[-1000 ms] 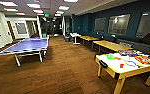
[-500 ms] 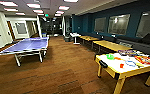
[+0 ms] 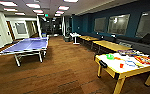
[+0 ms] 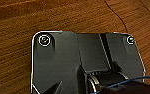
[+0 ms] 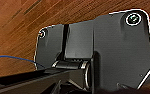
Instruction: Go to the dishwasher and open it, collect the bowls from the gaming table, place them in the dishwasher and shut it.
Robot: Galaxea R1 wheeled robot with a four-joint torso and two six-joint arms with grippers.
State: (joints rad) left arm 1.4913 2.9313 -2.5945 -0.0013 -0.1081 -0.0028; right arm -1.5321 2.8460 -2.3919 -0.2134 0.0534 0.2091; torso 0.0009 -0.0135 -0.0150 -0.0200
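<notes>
Gaming table (image 3: 121,71) right, bowls (image 3: 110,56) on it, ping-pong table (image 3: 26,47) left

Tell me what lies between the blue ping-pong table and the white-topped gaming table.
In the head view, bare wood floor separates the ping-pong table from the gaming table; nothing stands on that stretch.

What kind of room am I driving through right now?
Most likely an office games or break room: a blue table-tennis table on the left, the white-topped gaming table with a green bowl on the right, plain yellow-topped tables along the dark blue wall, wood-look floor.
</notes>
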